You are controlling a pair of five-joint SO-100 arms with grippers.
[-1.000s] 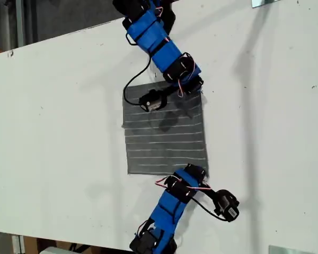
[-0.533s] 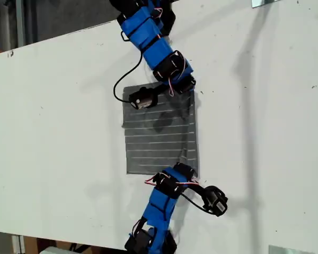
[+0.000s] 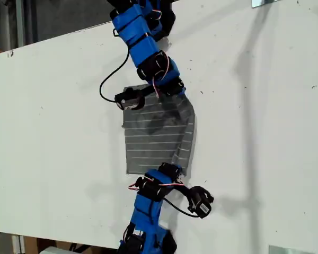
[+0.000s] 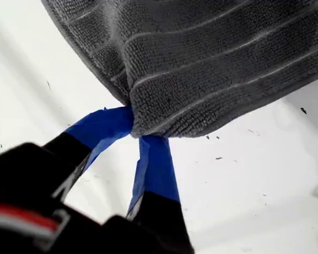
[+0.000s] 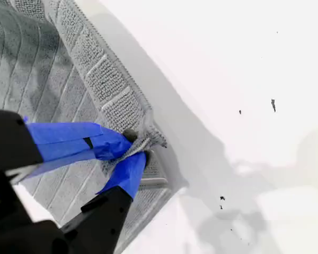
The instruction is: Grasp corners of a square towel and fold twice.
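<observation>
Pinching separate corners of the grey, pale-striped square towel [image 3: 156,132] at mid-frame on the white desk [image 3: 53,132], my first gripper [image 4: 137,132] and my second gripper [image 5: 138,148] have jaws closed on cloth.

My first pincer [image 4: 137,129] is clamped on a corner of the towel [image 4: 212,63]. Its two blue-taped fingers [image 4: 156,164] meet at the tips, with black bodies behind them. My second pincer [image 5: 135,151] is likewise closed on a corner, its blue-taped fingers [image 5: 69,140] crossing at a narrow angle with the cloth pinched between the tips.

In the exterior view, one arm [image 3: 143,42] reaches in from the top edge, its blue links slanting toward the view's right and its black wrist bent down. The other arm [image 3: 148,203] comes up from the bottom edge, leaning slightly toward the view's right. I cannot tell which arm is first.
</observation>
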